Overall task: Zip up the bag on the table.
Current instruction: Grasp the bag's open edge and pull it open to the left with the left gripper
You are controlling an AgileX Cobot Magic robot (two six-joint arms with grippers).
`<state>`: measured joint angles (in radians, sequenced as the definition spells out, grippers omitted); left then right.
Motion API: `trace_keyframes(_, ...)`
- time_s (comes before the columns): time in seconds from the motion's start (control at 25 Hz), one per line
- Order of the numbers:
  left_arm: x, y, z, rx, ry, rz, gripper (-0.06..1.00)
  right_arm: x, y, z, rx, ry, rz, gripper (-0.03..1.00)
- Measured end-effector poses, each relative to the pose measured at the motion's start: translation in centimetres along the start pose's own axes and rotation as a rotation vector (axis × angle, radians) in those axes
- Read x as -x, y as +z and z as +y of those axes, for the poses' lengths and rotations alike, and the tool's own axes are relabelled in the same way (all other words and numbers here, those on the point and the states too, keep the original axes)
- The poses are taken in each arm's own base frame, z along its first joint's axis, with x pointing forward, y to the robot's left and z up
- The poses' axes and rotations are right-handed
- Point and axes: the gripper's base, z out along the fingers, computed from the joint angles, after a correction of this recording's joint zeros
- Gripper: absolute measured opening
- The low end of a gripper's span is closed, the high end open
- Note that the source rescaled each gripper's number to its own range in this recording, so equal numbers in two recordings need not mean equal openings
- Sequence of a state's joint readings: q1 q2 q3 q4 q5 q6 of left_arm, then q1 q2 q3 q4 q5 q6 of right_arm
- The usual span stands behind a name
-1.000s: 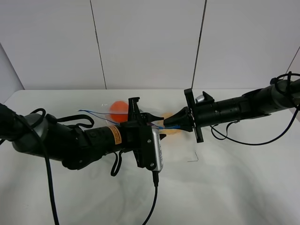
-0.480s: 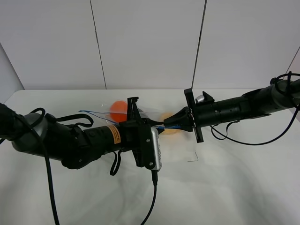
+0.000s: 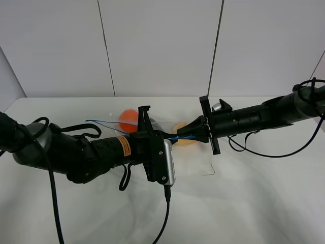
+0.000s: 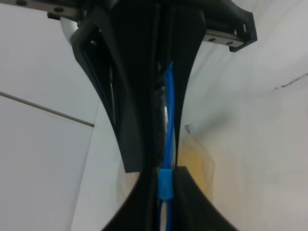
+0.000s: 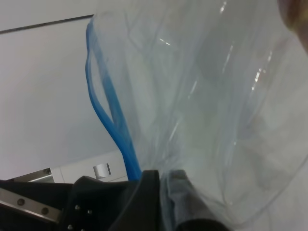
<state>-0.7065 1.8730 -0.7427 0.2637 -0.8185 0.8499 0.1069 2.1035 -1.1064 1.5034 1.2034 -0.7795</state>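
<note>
Looking down from the high cam, nearest first: bare white table [image 3: 254, 208] up front, with a black cable [image 3: 168, 206] dropping off the silver wrist cam [image 3: 169, 162] on the L arm. Past that, the L gripper [image 3: 170, 136] reaches in from the left and the R gripper [image 3: 189, 134] from the right, tips nearly meeting at mid-table. Both sit on the bag [image 3: 158, 123], along its blue zip strip [image 3: 179, 137]. A short run of the strip shows between the two tips, and the rest trails off left behind the L arm. The bag is clear and crinkly, its mouth edge held up between the grippers. Can't tell how much of the body rests on the tabletop. An orange fruit [image 3: 128, 119] shows through the plastic behind the L gripper, and a yellowish item [image 3: 185, 142] sits just under the R tip. Pale wall panels [image 3: 157, 46] at the back. L wrist cam: L gripper [image 4: 165, 179] jaws are closed tight on the blue zip strip [image 4: 168, 110], clamping a thicker blue bit. The R gripper's dark fingers face it just beyond, pinched on the same strip. R wrist cam: R gripper [image 5: 161, 192] jaws are shut, gripping the bag [image 5: 216, 120] at its strip end. The blue zip strip [image 5: 110, 115] loops away from there, the two tracks apart, so the mouth is not sealed on that stretch.
</note>
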Motion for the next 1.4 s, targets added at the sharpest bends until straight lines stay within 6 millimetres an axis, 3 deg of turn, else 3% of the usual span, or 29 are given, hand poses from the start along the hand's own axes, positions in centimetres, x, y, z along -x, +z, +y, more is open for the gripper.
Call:
trace_keyframes(0.36,-0.1,0.0,0.1,0.001,0.014,0.004,0.0,0.0,0.0,0.0,0.0,0.0,0.0,0.0)
trace_keyframes(0.64,-1.6,-0.3,1.0,0.02,0.04,0.03,0.0,0.2,0.0,0.1,0.011,0.009,-0.021,0.0)
trace_keyframes(1.04,-5.1,-1.1,2.8,0.069,0.013,0.127,0.0,0.3,0.0,0.1,0.009,0.011,-0.03,0.0)
trace_keyframes(1.4,-9.4,-2.7,4.7,0.115,-0.034,0.253,0.0,0.3,0.0,0.1,0.01,0.012,-0.031,0.0)
